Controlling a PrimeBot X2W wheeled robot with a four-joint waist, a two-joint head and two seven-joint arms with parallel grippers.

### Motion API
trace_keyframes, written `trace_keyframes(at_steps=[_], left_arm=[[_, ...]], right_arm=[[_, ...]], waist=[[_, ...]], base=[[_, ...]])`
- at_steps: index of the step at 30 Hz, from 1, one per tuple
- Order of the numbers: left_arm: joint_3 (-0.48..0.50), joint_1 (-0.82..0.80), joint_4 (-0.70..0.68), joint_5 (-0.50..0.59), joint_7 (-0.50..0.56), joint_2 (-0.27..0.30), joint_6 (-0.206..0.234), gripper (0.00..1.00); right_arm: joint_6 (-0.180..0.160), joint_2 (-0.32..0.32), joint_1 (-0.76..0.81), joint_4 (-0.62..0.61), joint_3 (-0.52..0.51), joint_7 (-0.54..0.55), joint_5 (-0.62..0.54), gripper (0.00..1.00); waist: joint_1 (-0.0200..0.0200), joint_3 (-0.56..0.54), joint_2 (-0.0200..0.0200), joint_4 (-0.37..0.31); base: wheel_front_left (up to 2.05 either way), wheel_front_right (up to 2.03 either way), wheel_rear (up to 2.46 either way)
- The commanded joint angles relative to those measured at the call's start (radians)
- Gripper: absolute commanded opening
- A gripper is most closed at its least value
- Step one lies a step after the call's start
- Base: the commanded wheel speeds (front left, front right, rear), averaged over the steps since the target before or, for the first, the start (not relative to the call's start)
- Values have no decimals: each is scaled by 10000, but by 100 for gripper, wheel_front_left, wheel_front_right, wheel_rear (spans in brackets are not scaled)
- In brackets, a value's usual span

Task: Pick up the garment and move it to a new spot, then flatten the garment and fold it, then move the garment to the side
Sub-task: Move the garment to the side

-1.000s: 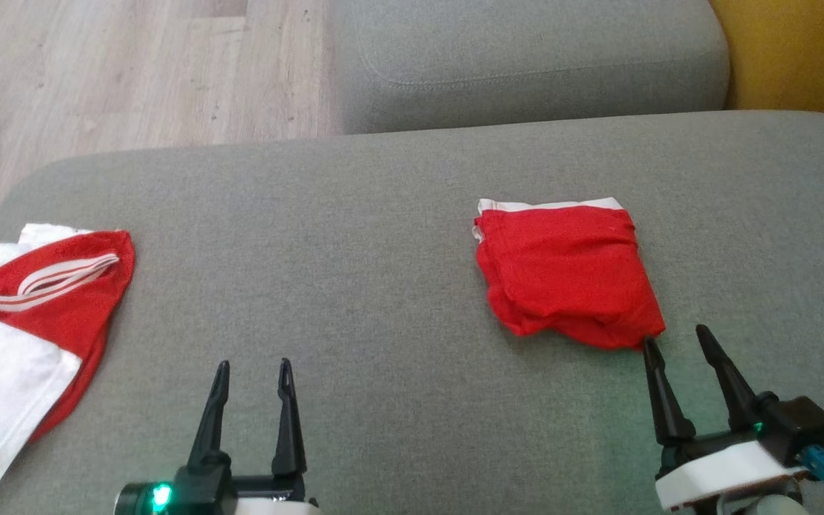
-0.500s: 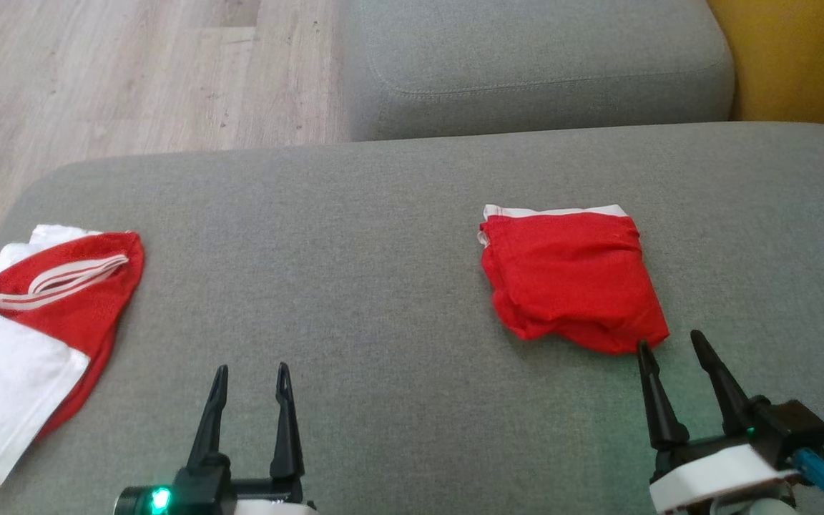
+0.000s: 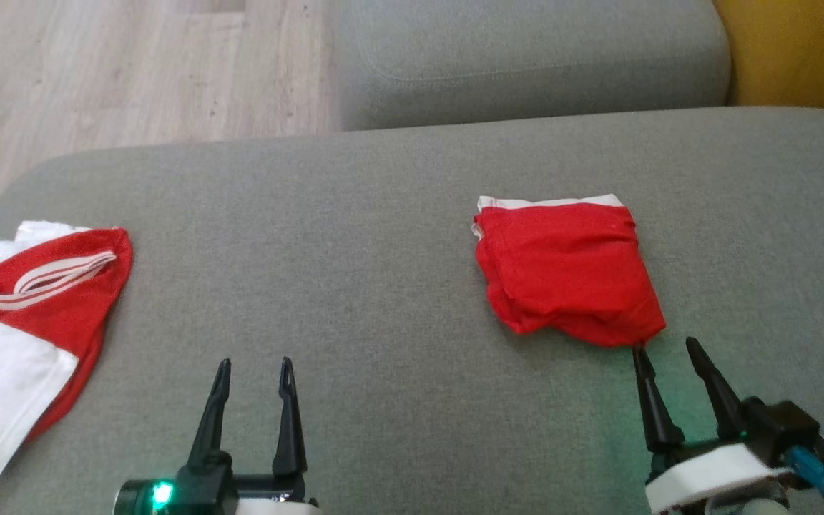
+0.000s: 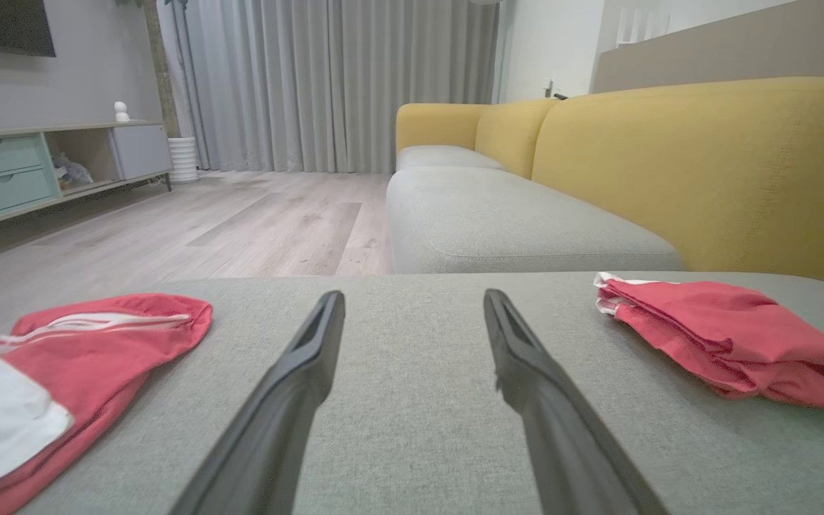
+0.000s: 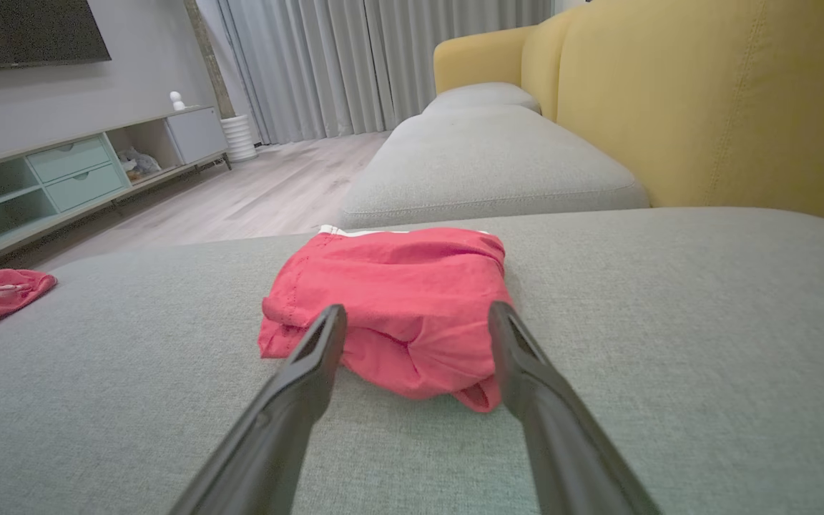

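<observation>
A red garment [image 3: 568, 270] folded into a thick square, with a white band along its far edge, lies on the grey sofa cushion [image 3: 383, 250] right of centre. My right gripper [image 3: 664, 346] stands open just short of its near right corner, fingertips apart from the cloth. In the right wrist view the garment [image 5: 390, 307] lies directly beyond the open right gripper [image 5: 418, 307]. My left gripper [image 3: 254, 362] is open over bare cushion at the lower left, and the same left gripper [image 4: 413, 294] holds nothing between its fingers.
A second garment, red and white with striped trim [image 3: 26, 329], lies loosely at the cushion's left edge. Another grey cushion [image 3: 526, 57] sits beyond, a yellow backrest [image 3: 798, 50] at the far right, and wooden floor [image 3: 97, 71] at the far left.
The head view has wobbled slightly. The right gripper has drawn back a little from the folded garment's near corner. The left gripper and both garments have stayed put.
</observation>
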Motion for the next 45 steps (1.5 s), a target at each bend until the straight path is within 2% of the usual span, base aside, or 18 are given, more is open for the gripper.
trace_keyframes(at_steps=[1, 5, 10, 15, 22, 23, 24, 28, 33, 39, 45], left_arm=[[280, -277, -443, 140, -51, -32, -66, 100], [208, -498, -734, 304, -51, -32, -112, 100], [147, -998, -969, 516, -51, -32, -203, 100], [54, -1440, -1006, 651, -51, -32, -341, 100], [-45, -1801, -931, 672, -51, -32, -381, 100], [-54, -1836, -919, 680, -51, -32, -381, 100], [-40, -1893, -907, 700, -51, -32, -378, 100], [62, -1939, -937, 776, -51, -32, -378, 100], [177, -2075, -1054, 918, -51, -20, -483, 100], [207, -2597, -1186, 1144, -51, 75, -701, 100], [170, -3316, -1250, 1392, -51, 284, -923, 100]], right_arm=[[-7, -63, -651, -159, 234, -110, 187, 100], [-7, -186, -1597, 297, 444, -110, 452, 100], [-7, -685, -3250, 1379, 559, -60, 945, 100], [-7, -1196, -4836, 2805, 623, 949, 1359, 100], [-7, -1429, -5770, 4355, 1214, 2293, 1962, 100], [-7, -1409, -5836, 4511, 1398, 2439, 2135, 64], [-7, -1409, -5945, 4651, 1720, 2488, 2486, 0], [-7, -1769, -6155, 4646, 2069, 2104, 2668, 0], [-7, -2842, -6483, 4507, 2018, 2141, 2182, 0], [-7, -4574, -7022, 4278, 1345, 2389, 1526, 0], [-7, -5662, -7863, 4086, 419, 2465, 972, 0]], waist=[[0, 141, -1, -83], [0, 618, -1, -137], [0, 1490, -1, -70], [0, 2201, -1, 6], [0, 2643, -1, 82], [0, 2690, -1, 84], [0, 2767, -1, 56], [0, 2952, -1, -191], [0, 3574, -1, -791], [0, 4686, -1, -1441], [0, 5731, -1, -1784]], base=[[0, 0, 0], [0, 0, 0], [0, 0, 0], [0, 0, 0], [0, 0, 0], [0, 0, 0], [0, 0, 0], [0, 0, 0], [0, 0, 0], [0, 0, 0], [0, 0, 0]])
